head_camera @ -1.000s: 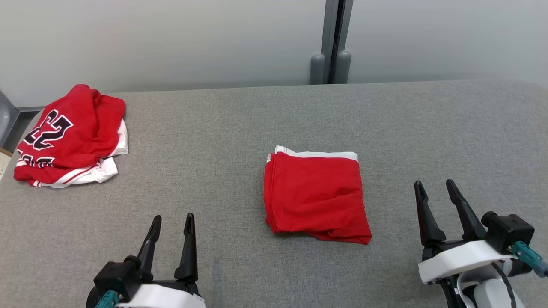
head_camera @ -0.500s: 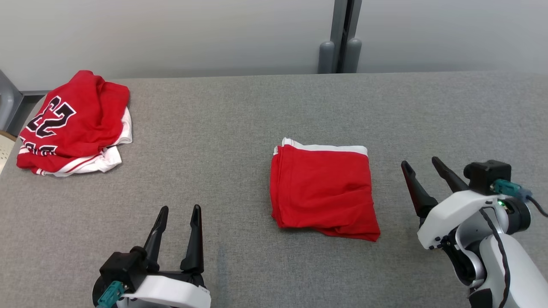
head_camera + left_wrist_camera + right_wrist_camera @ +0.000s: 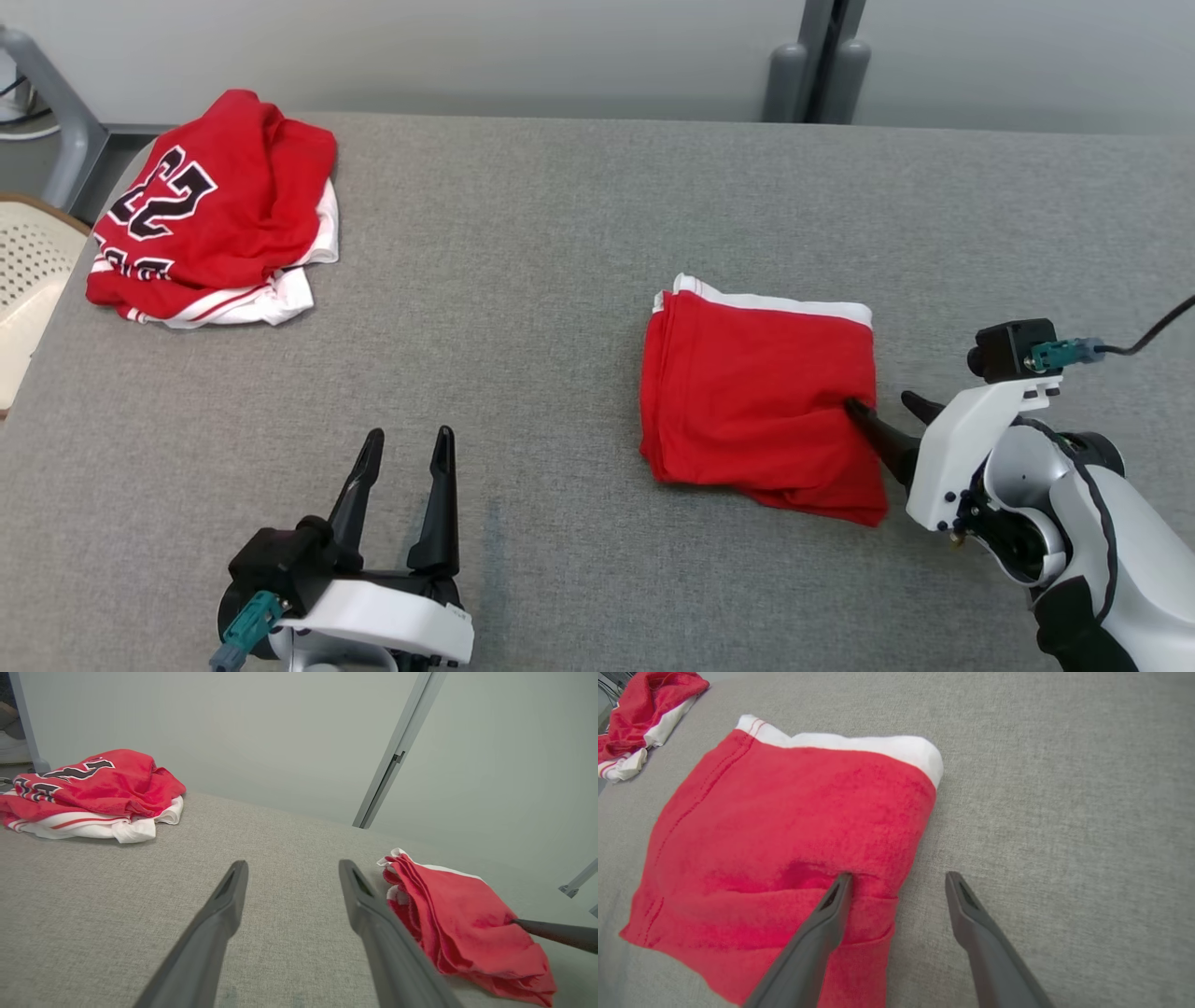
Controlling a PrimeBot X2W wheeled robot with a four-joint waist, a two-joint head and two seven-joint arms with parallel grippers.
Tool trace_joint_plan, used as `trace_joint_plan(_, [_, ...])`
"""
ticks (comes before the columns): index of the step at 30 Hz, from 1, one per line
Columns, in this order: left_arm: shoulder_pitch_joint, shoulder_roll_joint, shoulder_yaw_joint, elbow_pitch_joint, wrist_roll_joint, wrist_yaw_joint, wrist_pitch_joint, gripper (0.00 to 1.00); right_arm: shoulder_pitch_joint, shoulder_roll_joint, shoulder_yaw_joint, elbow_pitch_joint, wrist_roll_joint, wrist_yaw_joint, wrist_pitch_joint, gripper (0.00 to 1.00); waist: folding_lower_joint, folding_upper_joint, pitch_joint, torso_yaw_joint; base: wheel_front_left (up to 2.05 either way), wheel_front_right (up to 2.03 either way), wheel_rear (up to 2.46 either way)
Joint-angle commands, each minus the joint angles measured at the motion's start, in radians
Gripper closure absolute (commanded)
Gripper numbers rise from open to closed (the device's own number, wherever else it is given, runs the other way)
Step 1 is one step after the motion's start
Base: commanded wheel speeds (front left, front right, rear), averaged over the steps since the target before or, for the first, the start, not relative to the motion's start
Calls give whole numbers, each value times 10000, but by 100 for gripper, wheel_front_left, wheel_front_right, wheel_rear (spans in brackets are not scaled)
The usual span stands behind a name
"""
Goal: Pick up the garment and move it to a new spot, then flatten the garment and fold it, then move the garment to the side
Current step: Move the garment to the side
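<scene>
Left gripper (image 3: 411, 431), right gripper (image 3: 878, 400): dark tapered fingers (image 3: 439, 504), white shells (image 3: 966, 439), teal connectors (image 3: 1055, 355), black cable (image 3: 1153, 329).

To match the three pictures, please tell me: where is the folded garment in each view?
Head view: garment, right of centre.
Left wrist view: garment, lower right.
Right wrist view: garment, left and centre.
Shared landmark: jersey pile, upper left in all three.

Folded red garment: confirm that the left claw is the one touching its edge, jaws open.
Wrong claw. The right claw is the one touching the folded red garment's edge, jaws open: the right wrist view shows one finger on the cloth, the other over the grey table. The left claw is apart from it.
</scene>
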Motion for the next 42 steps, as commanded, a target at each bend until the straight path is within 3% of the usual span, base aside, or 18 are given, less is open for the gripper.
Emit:
trace_joint_plan(1, [-253,30,-11,-12,-54,32,-49,0,-205,-148,138,184,251,1,150,0,0,0,137,132,0,0,0])
trace_joint_plan(8, [-337,29,-66,-51,-107,71,-49,0,-729,-178,715,795,784,1,477,0,0,0,321,253,0,0,0])
trace_joint_plan(9, [-354,29,-64,-58,-114,78,-49,0,-830,-176,816,880,864,1,506,19,0,0,348,256,0,0,0])
trace_joint_plan(10, [-368,29,-67,-61,-122,84,-49,0,-919,-172,888,962,922,1,506,50,0,0,372,257,0,0,0])
trace_joint_plan(12, [-407,30,-75,-68,-134,96,-49,0,-1086,-179,1051,1111,1023,1,460,66,0,0,423,247,0,0,0])
trace_joint_plan(14, [-445,29,-84,-93,-131,100,-49,0,-1315,-256,1127,1250,1062,1,262,100,0,0,476,233,0,0,0])
trace_joint_plan(25, [-671,28,-134,-253,123,-43,-50,0,-2112,-1172,1677,1427,1160,1,-468,100,0,0,887,-558,0,0,0])
trace_joint_plan(31, [-983,30,-228,-381,484,-215,-31,0,-2443,-1722,1724,1431,1157,1,-764,100,0,0,1188,-1509,0,0,0])
trace_joint_plan(42, [-1612,237,-458,-212,1093,-468,-25,0,-3215,-2021,1647,1528,1111,1,-1332,100,0,0,2128,-3458,0,0,0])
